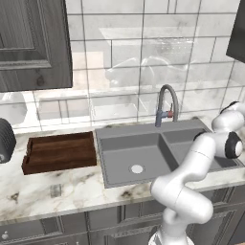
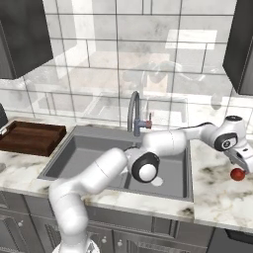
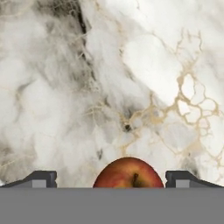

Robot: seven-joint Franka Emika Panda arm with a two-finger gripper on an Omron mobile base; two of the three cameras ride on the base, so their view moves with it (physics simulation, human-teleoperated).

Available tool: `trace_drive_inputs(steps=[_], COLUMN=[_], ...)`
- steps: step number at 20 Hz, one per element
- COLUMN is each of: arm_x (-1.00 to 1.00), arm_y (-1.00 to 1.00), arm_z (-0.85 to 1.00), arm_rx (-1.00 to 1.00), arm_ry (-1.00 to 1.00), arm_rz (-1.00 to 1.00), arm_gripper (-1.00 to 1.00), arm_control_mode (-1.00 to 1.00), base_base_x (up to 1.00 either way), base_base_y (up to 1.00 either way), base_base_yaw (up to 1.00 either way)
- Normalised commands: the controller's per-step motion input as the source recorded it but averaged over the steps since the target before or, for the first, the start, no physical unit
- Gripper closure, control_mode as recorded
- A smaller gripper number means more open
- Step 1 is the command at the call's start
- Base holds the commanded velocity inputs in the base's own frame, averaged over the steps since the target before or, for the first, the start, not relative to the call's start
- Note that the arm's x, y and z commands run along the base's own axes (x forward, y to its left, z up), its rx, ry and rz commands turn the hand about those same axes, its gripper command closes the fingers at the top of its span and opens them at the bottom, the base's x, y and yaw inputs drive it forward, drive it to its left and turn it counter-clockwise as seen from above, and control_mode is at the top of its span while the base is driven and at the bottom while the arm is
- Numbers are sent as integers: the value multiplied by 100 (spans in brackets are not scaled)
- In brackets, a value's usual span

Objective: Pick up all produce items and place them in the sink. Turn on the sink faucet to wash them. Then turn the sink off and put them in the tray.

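One red apple point(image 3: 128, 173) on marble counter point(image 2: 217, 197) right of sink point(image 2: 89, 148); one gripper point(image 3: 111, 179) spread wide, straddling it, gripping nothing. One tray point(image 1: 60, 152) left of sink.

No legible text, labels, brand marks or numbers in any view. Faucet handle point(image 2: 148, 122), centre of frame, carries a red marking only, not a readable sign.

Glossy red fruit point(image 3: 128, 173) on polished veined marble counter point(image 3: 131, 78); matte grey sink point(image 1: 143, 153); dark wooden tray point(image 1: 60, 152).
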Motion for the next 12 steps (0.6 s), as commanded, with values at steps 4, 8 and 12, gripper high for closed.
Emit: trace_drive_inputs(steps=[4,8,12], arm_x=[-14,-4,-8], arm_y=[15,38,40], arm_z=[-5,-19,-35], arm_rx=[0,0,0], arm_ry=[4,0,0], arm_rz=[-3,0,0], arm_gripper=[-100,-100,-100], arm_control_mode=[-100,-100,-100], base_base_x=[0,0,0], base_base_y=[0,0,0], base_base_yaw=[0,0,0])
